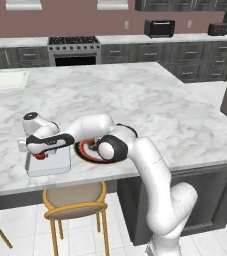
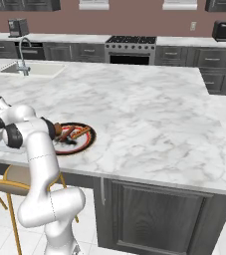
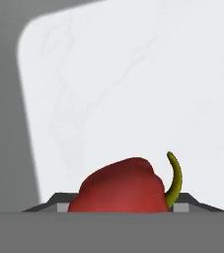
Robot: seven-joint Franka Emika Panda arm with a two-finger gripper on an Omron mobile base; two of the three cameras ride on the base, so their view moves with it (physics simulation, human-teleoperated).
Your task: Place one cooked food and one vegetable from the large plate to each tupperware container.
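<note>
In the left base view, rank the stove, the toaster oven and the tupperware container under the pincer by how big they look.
1. Stove
2. Tupperware container, partly hidden by the arm and nearer the camera, so unsure
3. Toaster oven

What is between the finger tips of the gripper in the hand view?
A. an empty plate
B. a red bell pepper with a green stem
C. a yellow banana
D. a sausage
B: the hand view shows a red bell pepper with a curved green stem sitting between the gripper tips, above the pale tupperware container.
</note>
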